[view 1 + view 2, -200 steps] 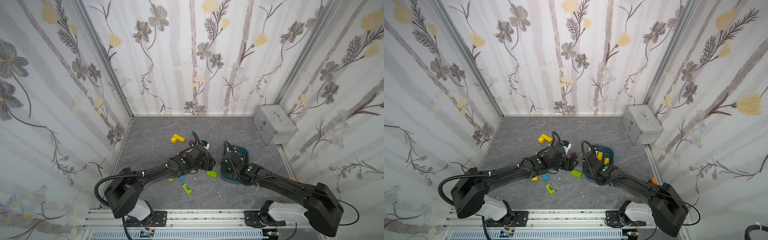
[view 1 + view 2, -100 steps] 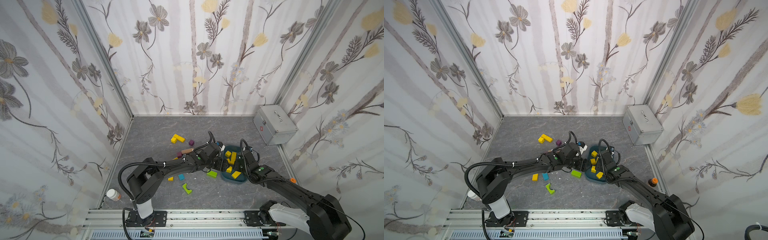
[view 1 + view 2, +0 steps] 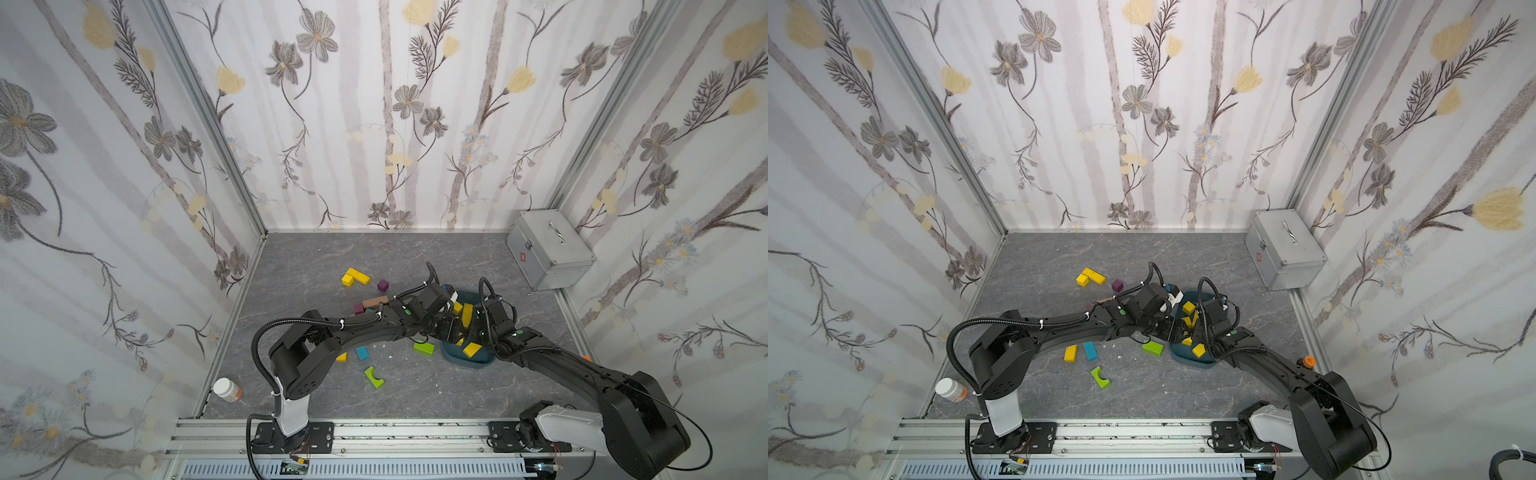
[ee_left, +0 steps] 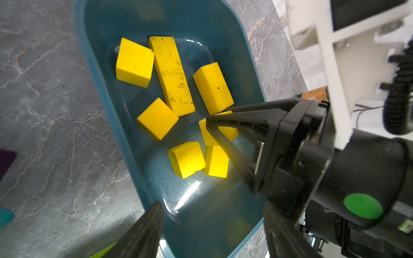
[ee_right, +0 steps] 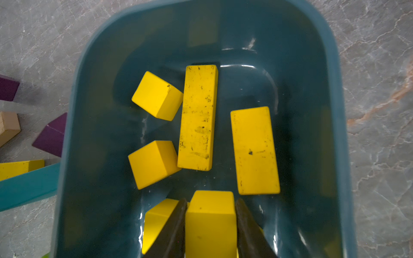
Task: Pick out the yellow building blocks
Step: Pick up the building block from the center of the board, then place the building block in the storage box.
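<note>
The right gripper [image 5: 211,205] is shut on a yellow building block [image 5: 211,223], low inside the teal bin [image 5: 73,111], with a finger touching each side of it. Several more yellow building blocks lie on the bin's floor, among them a long scuffed bar [image 5: 197,116] and a cube [image 5: 156,96]. The left gripper [image 4: 214,214] hangs open over the bin's end with nothing between its fingers. In both top views the two grippers meet over the bin [image 3: 469,362] [image 3: 1196,365]. Other yellow blocks lie on the floor: a pair at the back [image 3: 355,276] and a small one [image 3: 1070,353].
Lime green blocks [image 3: 424,347] [image 3: 374,376], a blue block [image 3: 362,353], a purple cube [image 3: 382,285] and a brown bar [image 3: 375,302] lie left of the bin. A metal case [image 3: 548,249] stands at the back right. A white bottle [image 3: 226,390] lies at the front left.
The left arm has swung from the heap of blocks to the bin. The right gripper has brought its yellow block down among those in the bin.
</note>
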Tool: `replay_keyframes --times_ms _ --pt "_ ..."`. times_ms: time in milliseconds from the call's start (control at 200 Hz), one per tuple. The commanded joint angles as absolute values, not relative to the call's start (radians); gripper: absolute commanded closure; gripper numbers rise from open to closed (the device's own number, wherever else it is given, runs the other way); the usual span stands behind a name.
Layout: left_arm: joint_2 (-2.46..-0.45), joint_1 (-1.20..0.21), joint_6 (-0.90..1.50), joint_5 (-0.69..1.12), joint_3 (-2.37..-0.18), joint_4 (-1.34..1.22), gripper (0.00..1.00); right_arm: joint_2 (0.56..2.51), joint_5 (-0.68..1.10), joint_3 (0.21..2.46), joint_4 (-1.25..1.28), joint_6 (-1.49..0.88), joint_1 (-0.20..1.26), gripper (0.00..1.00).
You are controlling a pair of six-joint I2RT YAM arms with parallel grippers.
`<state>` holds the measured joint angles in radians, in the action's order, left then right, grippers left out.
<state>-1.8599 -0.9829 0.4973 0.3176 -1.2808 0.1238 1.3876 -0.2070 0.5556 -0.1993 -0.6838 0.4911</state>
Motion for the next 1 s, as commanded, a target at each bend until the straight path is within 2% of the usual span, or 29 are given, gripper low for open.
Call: replay_keyframes --times_ms 0,160,500,760,994 --pt "-1.859 -0.983 0.494 0.318 -1.288 0.126 0.28 1.396 -0.176 0.556 -0.15 -0.678 0.492 0.59" --pt "-1.843 -0.983 0.495 0.299 -1.272 0.121 0.28 1.396 -0.163 0.557 -0.147 -0.675 0.492 0.52" --pt "-1.825 -0.983 0.503 0.284 -1.246 0.112 0.28 1.37 -0.137 0.542 -0.13 -0.685 0.492 0.56" --pt "-1.81 -0.983 0.5 0.264 -1.235 0.102 0.28 1.269 -0.192 0.556 -0.17 -0.663 0.508 0.56" --pt "-1.798 -0.983 0.494 0.247 -1.229 0.102 0.28 1.199 -0.251 0.584 -0.161 -0.623 0.604 0.56"
